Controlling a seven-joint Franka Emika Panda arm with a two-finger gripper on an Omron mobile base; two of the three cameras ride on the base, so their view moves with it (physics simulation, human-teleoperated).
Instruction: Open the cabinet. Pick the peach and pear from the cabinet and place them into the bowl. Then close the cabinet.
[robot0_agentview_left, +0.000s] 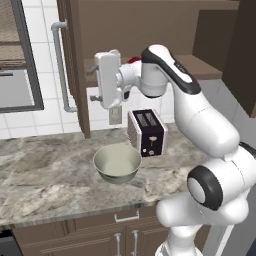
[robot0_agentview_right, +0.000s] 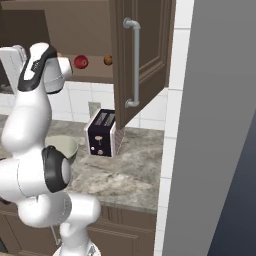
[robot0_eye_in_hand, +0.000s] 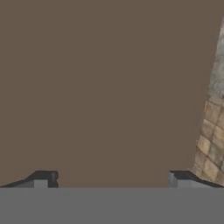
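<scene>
- The tool (robot0_eye_in_hand: 111, 179) is standing wide open and holding nothing, its two tips facing a flat brown wooden surface close in front, which I take to be the open left door of the cabinet (robot0_agentview_right: 142, 50).
- The bowl (robot0_agentview_left: 117, 162) is waiting empty on the table (robot0_agentview_left: 45, 175), below the tool and beside the toaster (robot0_agentview_left: 146, 132).
- The cabinet doors are standing open, so the step in hand looks like reaching for the first fruit.
- The pear (robot0_agentview_right: 81, 62) is lying on the shelf off to one side of the tool; a small brown fruit (robot0_agentview_right: 107, 60) sits beyond it. I cannot pick out the peach.
- Next, the tool needs turning toward the fruit, closing around it.
</scene>
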